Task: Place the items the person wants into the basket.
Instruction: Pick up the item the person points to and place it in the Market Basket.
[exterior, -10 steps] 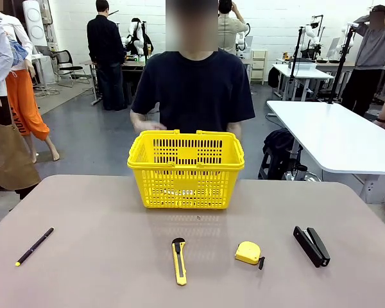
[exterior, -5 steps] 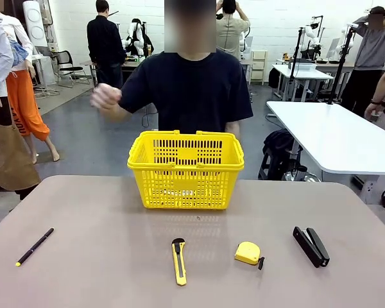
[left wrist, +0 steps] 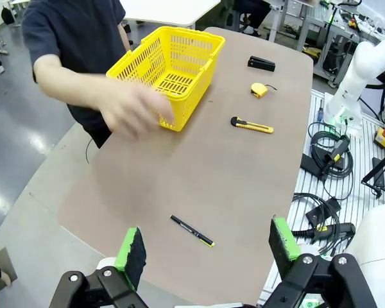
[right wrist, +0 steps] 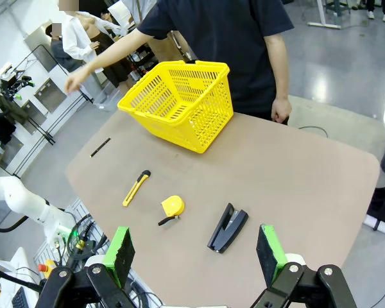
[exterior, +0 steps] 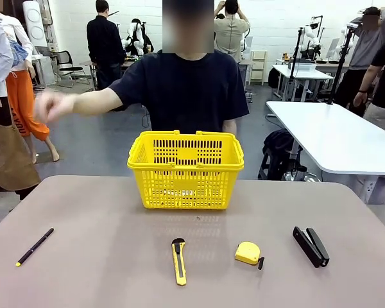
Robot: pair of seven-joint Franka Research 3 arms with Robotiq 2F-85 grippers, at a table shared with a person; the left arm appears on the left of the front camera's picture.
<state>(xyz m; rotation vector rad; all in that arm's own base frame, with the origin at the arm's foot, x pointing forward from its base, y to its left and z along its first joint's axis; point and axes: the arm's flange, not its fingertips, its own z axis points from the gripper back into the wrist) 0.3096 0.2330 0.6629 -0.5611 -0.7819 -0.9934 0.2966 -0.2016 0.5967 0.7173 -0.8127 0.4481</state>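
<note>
The left gripper [left wrist: 205,256] and the right gripper [right wrist: 194,253] both hang with pads spread wide, nothing between them. The basket [exterior: 186,186] stands at the table's [exterior: 102,218] far edge before the person [exterior: 192,90] — whose outstretched hand [exterior: 48,106] is too blurred to tell if it holds anything. The pen [exterior: 34,247] lies far left and the utility knife [exterior: 179,261] front-middle.

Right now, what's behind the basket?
The person stands just behind the basket, one arm stretched out sideways. The basket and the table cover everything below the waist.
</note>
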